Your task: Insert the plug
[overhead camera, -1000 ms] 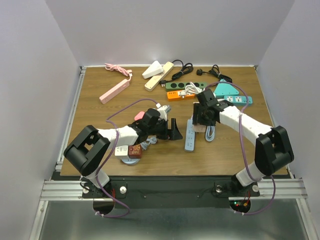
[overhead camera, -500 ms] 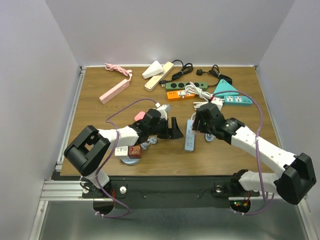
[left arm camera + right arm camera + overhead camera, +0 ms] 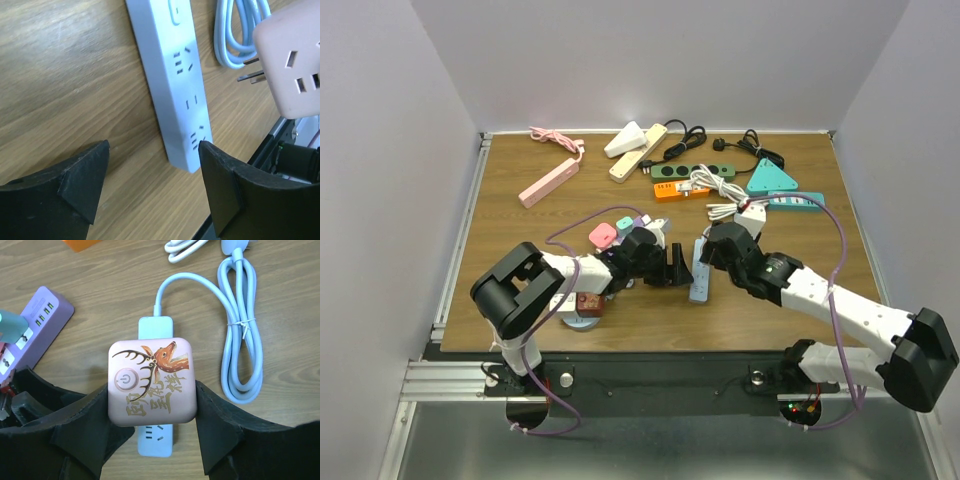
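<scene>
Half done at best. Pinched pink cube plug in right gripper just above pale blue power strip, prongs bare, outside every socket. Spread left gripper wide by strip's end, holding nothing. Remained to press in.

The table under me is wood-grain board, semi-matt with fine streaks. The pale blue power strip is smooth satin plastic. Its cable, at two o'clock in my right wrist view, has a smooth, faintly glossy sheath. The pink cube adapter is matt plastic with a printed deer, and the pins at its edge look like dull metal. My left fingers and right fingers are matt black, slightly grainy plastic.
</scene>
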`<control>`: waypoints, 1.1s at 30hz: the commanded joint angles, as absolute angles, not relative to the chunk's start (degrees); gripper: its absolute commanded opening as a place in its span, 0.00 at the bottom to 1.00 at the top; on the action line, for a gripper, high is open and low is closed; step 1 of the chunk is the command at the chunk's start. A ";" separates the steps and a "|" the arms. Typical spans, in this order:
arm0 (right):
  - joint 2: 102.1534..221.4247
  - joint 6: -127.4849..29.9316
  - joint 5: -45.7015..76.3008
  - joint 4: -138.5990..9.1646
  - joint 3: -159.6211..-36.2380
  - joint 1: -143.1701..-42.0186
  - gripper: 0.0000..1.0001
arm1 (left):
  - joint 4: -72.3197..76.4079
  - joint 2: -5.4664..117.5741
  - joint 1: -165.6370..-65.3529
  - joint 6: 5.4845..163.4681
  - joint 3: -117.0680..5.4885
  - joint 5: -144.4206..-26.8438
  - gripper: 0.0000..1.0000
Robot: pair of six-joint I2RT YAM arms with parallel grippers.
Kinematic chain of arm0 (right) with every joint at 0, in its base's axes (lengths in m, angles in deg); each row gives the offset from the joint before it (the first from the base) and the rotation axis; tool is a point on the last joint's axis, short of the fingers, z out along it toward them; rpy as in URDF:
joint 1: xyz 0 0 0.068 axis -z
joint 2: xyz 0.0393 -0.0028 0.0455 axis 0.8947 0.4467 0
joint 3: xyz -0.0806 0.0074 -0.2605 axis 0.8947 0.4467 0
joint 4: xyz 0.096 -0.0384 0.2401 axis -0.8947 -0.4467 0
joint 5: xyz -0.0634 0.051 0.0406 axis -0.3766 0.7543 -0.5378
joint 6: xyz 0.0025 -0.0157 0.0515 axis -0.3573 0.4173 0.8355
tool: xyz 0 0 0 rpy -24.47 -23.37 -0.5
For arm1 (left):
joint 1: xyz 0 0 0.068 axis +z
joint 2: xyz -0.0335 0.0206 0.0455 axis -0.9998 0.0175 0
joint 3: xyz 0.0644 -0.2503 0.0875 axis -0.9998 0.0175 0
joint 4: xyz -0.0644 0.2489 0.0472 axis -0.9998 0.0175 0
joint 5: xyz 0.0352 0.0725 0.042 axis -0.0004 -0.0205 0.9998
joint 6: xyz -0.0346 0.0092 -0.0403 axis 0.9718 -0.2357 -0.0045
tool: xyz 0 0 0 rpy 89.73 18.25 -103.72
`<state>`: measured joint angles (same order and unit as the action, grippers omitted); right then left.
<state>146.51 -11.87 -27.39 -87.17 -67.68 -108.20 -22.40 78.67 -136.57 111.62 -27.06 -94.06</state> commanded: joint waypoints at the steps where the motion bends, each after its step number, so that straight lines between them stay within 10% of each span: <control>1: 144.78 -12.78 -31.45 -79.33 -66.16 -108.73 0.00 | -23.54 80.23 -137.86 112.97 -29.06 -91.87 0.82; 33: 152.16 -15.86 -28.29 -66.06 -58.60 -108.73 0.00 | -18.53 86.38 -140.41 114.82 -32.84 -90.11 0.35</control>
